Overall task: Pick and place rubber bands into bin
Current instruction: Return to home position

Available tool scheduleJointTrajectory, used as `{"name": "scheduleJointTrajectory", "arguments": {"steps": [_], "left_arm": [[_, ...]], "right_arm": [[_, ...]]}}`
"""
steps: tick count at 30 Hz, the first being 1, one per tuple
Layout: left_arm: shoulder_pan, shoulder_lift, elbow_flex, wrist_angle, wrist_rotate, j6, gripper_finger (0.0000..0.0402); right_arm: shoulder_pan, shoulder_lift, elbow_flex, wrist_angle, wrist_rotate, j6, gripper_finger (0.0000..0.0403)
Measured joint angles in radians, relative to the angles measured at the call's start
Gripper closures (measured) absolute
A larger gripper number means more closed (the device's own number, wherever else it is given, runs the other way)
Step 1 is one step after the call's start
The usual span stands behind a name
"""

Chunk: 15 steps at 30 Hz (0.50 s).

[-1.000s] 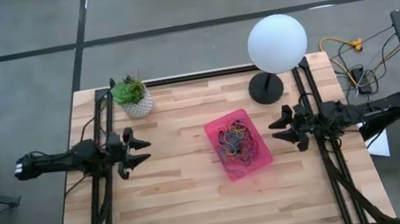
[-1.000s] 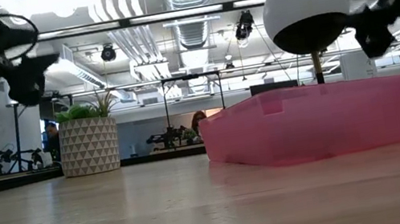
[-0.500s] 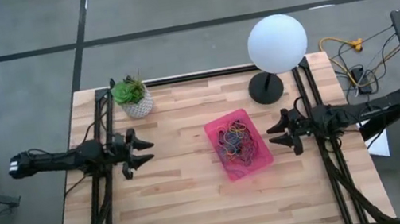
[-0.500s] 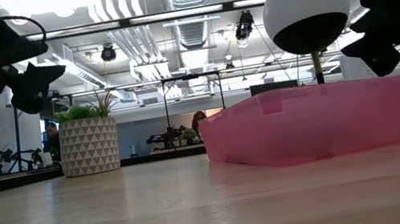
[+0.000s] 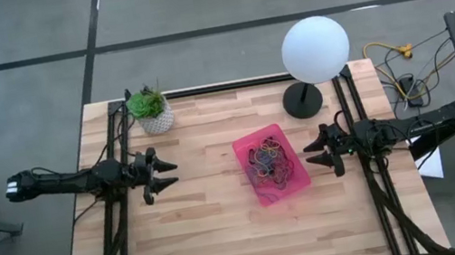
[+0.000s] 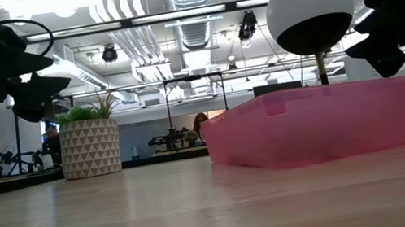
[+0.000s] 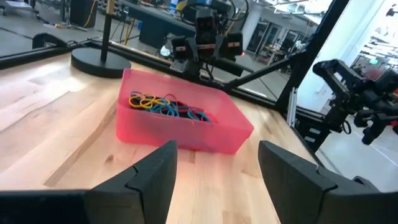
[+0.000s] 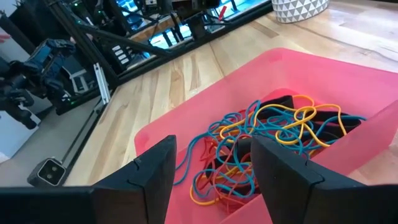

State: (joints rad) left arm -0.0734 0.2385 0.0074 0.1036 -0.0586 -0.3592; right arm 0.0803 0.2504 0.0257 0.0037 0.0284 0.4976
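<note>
The pink bin point(image 5: 271, 164) rests flat on the wooden table near its middle, also seen as the bin point(image 6: 313, 123), the bin point(image 7: 180, 121) and the bin point(image 8: 261, 118). A tangle of rubber bands point(image 5: 269, 159) in yellow, blue, red and black lies inside it, shown as rubber bands point(image 8: 261, 146) and rubber bands point(image 7: 166, 105). My left gripper point(image 5: 167, 174) hovers open over the table left of the bin. My right gripper point(image 5: 309, 155) hovers open just right of the bin, pointing at it. Both are above the table and hold nothing.
A white patterned pot with a green plant point(image 5: 152, 110) stands near the far left corner. A lamp with a white globe point(image 5: 315, 48) and black base point(image 5: 302, 100) stands at the far right. Yellow and black cables point(image 5: 401, 63) lie beyond the table's right edge.
My left gripper has moved a little toward the bin and slightly lower. My right gripper has come down somewhat in the low view, then held still. The bin and the rubber bands have not moved.
</note>
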Motion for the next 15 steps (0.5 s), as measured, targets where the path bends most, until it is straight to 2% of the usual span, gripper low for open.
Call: {"name": "scheduleJointTrajectory", "arguments": {"steps": [11,15], "left_arm": [[0.000,0.027,-0.001,0.000,0.000,0.000,0.0192],[0.000,0.037,0.000,0.000,0.000,0.000,0.0192]], "right_arm": [[0.000,0.000,0.000,0.000,0.000,0.000,0.0209],[0.000,-0.039,0.000,0.001,0.000,0.000,0.0209]]}}
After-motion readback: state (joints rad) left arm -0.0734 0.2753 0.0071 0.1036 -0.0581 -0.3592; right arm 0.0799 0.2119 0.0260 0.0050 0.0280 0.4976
